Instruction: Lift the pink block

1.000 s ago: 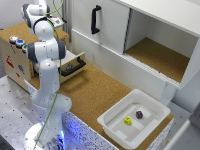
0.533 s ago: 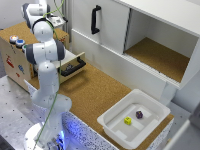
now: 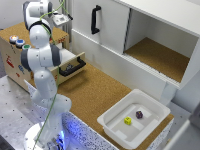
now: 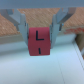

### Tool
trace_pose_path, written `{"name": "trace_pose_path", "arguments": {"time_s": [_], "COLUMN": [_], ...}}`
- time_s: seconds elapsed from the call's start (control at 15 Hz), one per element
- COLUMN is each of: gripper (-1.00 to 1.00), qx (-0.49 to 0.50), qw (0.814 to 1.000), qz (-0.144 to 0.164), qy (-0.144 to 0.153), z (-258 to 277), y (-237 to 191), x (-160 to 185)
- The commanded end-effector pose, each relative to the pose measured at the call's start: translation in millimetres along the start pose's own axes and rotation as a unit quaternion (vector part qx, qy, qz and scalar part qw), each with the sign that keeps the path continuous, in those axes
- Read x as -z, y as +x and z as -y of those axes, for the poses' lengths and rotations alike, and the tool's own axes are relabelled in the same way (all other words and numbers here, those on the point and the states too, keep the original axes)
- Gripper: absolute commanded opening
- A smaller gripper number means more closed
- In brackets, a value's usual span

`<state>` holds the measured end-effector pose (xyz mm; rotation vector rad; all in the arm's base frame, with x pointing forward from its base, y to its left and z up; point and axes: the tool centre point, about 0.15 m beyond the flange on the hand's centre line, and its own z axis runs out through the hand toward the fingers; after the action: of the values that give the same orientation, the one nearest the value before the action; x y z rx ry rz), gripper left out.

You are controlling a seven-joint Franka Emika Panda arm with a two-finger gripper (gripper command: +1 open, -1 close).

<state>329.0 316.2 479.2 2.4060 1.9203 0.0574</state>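
In the wrist view the pink block [image 4: 40, 45], a reddish-pink cube with dark letters on its faces, sits between my two fingers [image 4: 22, 26]. My gripper [image 4: 40, 36] is shut on its sides. In the exterior view the gripper [image 3: 61, 20] is high at the back on the exterior view's left, above the wooden box [image 3: 30, 37]. The block is too small to make out there.
A wooden drawer [image 3: 70, 65] with a black handle stands open beside the arm. A white cabinet [image 3: 150, 40] with a black door handle lines the back. A white bin [image 3: 135, 125] at the exterior view's right holds a yellow die and a dark die. Cork covers the table.
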Motion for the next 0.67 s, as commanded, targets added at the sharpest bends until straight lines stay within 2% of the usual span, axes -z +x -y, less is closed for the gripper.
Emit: {"name": "trace_pose_path", "arguments": {"time_s": [0.0,0.2,0.4,0.6], "gripper": [-1.00,-1.00,-1.00,-1.00], "qx": [-0.120,-0.216,-0.279,-0.360], "qw": [0.990,0.974,0.959,0.933], "qz": [-0.072,-0.063,-0.039,-0.020], "qy": [-0.009,-0.007,-0.002,0.003], "z": [-32,-64,-87,-114], "y": [-110,-193,-262,-339], "x": [-25,-27,-27,-33]}}
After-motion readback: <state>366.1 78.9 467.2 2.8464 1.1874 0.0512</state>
